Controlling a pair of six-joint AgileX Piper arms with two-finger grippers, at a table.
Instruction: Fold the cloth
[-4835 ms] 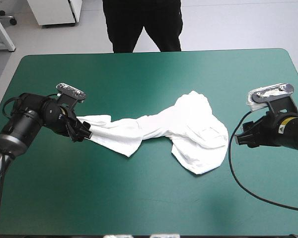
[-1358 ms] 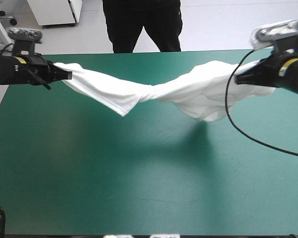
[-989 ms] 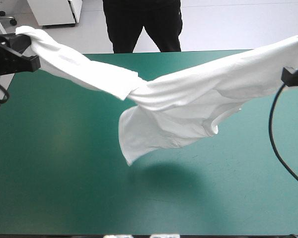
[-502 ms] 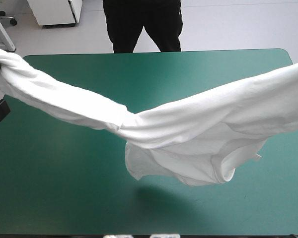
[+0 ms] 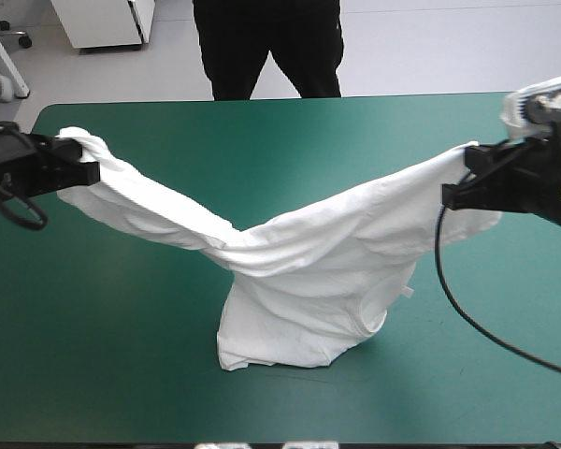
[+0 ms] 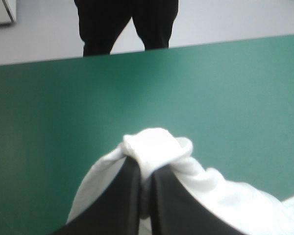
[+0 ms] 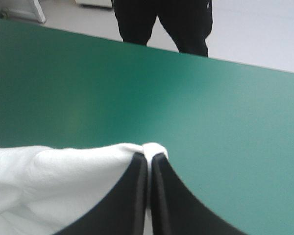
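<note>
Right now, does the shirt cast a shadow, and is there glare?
High view: a faint soft shadow beside the lowest fold of the T-shirt; a pale sheen on the teal-green cover near its far edge. Right wrist view: a mild sheen mid-table, no harsh glare.

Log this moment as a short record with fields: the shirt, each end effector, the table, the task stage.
T-shirt: white, lifted by two ends, sagging in a V between the arms; its lowest part appears to rest on the table
left end effector: shut on a bunched end of the T-shirt, near the table's left edge
right end effector: shut on the other end, near the right edge
table cover: teal-green
task stage: T-shirt not yet spread flat, no fold made
</note>
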